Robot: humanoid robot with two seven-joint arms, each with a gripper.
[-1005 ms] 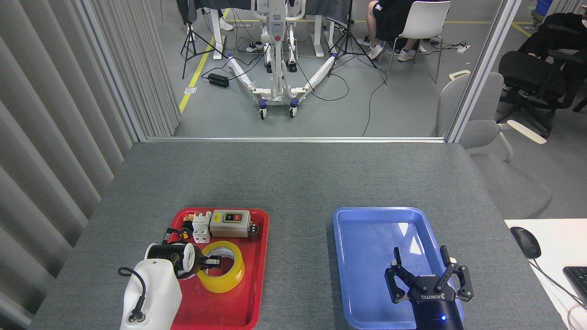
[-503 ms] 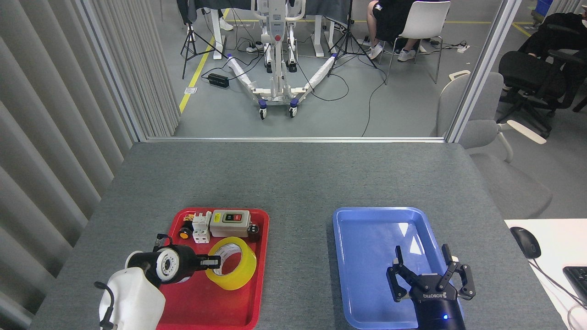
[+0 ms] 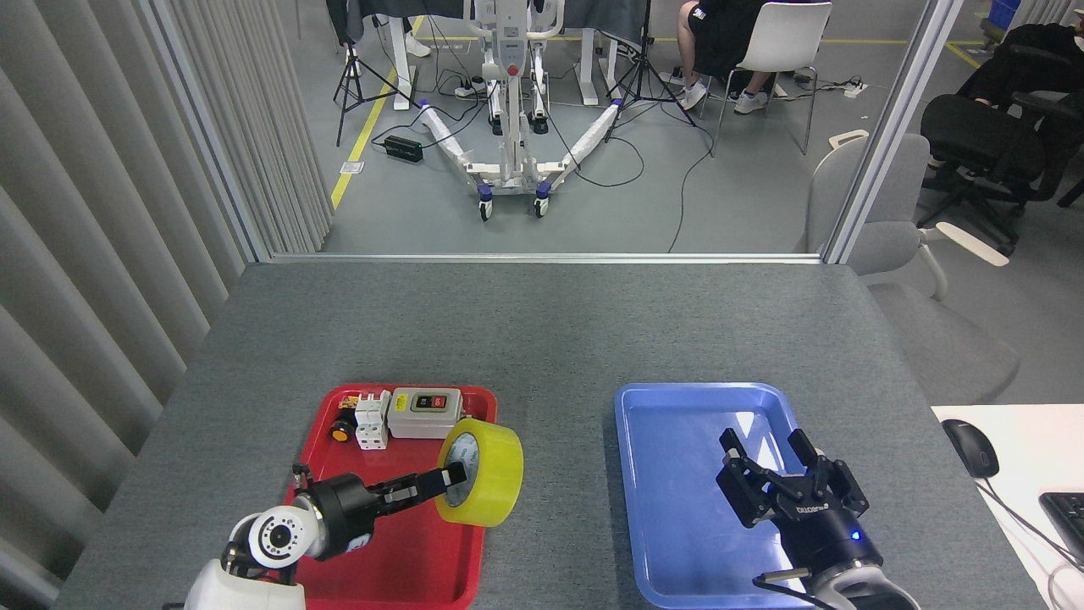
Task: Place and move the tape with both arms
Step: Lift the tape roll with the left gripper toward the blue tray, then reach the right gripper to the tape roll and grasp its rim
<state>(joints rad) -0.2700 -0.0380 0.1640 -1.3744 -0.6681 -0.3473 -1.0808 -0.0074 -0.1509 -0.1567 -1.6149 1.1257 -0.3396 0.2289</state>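
Left gripper [image 3: 440,483] closed on the tape [image 3: 480,461], fingers hooked through the core and pinching the near wall. Roll now up on edge and carried clear of the red tray [image 3: 398,559], hanging over the tray's right rim; a second ago it lay flat on the tray floor with the fingers only reaching into the hole. Half a second ago it was tilted but not yet off the floor. So the pick is done, and transfer toward the right looks under way.

Right gripper [image 3: 783,474] spread wide, nothing in it, above the blue tray [image 3: 677,407]. It has turned somewhat, fingers now angled leftward toward the oncoming roll; earlier they pointed straight ahead. Reads as readying for a handover, though that is a guess.

The switch box [image 3: 426,413] and white terminal block [image 3: 371,421] are unmoved at the tray's far end.
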